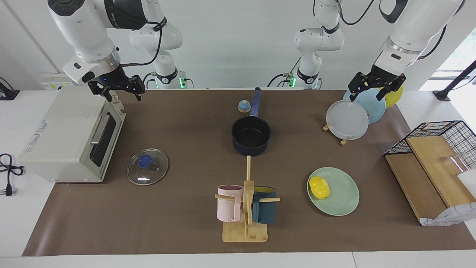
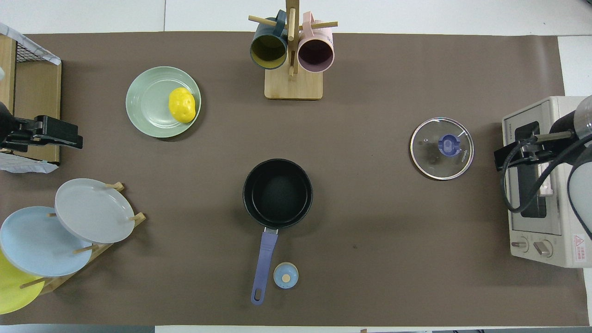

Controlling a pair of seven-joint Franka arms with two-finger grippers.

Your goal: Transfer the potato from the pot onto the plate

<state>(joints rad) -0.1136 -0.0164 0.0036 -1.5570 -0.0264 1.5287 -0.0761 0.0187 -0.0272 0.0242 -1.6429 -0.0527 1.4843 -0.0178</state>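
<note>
The potato (image 1: 319, 187) is found lying on the plate (image 1: 342, 201), well apart from the released, empty left claw (image 1: 376, 86) raised over the plate rack (image 1: 344, 140), the pot (image 1: 251, 136) being empty and the right claw (image 1: 118, 89) likewise released over the toaster oven (image 1: 70, 137).

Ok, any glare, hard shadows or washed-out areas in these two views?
Facing view: a bright glint on the glass lid, and window light washes out the edge beside the left arm. Overhead view: even light, with soft shadows under the pot and plate.
</note>
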